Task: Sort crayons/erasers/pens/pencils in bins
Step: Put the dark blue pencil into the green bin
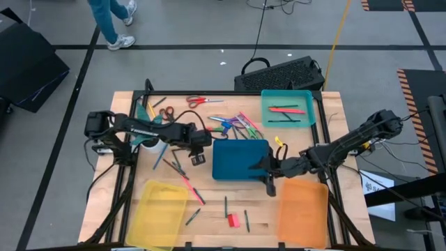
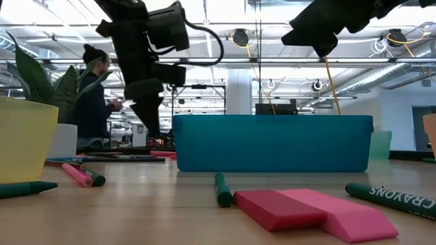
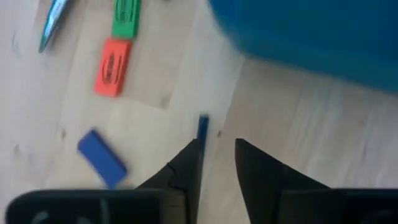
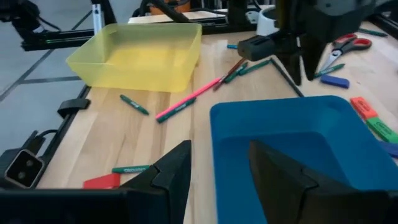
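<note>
My left gripper [image 1: 198,159] hangs just above the table [image 1: 209,216] beside the left wall of the dark blue bin [image 1: 240,159], its fingers parted a little with a thin blue stick between them; I judge it is placed here to come down on one of the small things lying loose on the wood. In my left wrist view a blue eraser [image 3: 102,158] lies near, with an orange-red eraser [image 3: 112,67] and a green eraser [image 3: 126,18] farther on, those two touching end to end, and all outside every bin. My right gripper [image 1: 270,183] waits, spread and empty, at the blue bin's front right corner, next to the orange bin [image 1: 303,213]. Near the table's front edge a red eraser [image 2: 276,207] and a pink eraser [image 2: 344,214] lie touching, with green crayons around them. The yellow bin [image 1: 162,206] sits front left, the teal bin [image 1: 288,108] at the back right with a few sticks in it. Loose pens and the blue bin's wall crowd my left gripper's descent.
</note>
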Robot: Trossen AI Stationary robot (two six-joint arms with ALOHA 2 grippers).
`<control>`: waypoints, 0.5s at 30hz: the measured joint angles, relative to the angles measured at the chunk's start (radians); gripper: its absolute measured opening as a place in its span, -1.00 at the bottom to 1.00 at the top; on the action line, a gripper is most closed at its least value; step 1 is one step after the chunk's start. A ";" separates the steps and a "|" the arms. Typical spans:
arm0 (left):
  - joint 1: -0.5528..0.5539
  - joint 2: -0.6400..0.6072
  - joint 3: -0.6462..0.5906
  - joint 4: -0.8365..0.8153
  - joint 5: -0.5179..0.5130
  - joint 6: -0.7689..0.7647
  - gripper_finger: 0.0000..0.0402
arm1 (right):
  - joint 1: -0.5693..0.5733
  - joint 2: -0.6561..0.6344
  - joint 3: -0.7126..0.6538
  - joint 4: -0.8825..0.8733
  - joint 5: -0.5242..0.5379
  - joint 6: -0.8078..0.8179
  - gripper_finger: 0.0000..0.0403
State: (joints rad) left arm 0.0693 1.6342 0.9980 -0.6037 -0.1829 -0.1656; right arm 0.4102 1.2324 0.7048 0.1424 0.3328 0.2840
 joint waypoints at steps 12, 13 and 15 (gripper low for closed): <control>0.025 -0.152 -0.476 0.720 0.005 0.085 -0.57 | 0.013 0.000 0.000 -0.013 0.015 0.085 -0.25; 0.027 -0.150 -0.512 0.767 0.006 0.105 -0.57 | 0.010 0.000 0.000 -0.013 0.029 0.095 -0.25; 0.032 -0.148 -0.573 0.855 0.028 0.127 -0.57 | 0.004 0.000 0.000 -0.012 0.040 0.115 -0.25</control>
State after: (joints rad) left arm 0.1010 1.4859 0.4248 0.2512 -0.1552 -0.0383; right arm 0.4146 1.2324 0.7048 0.1303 0.3724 0.3986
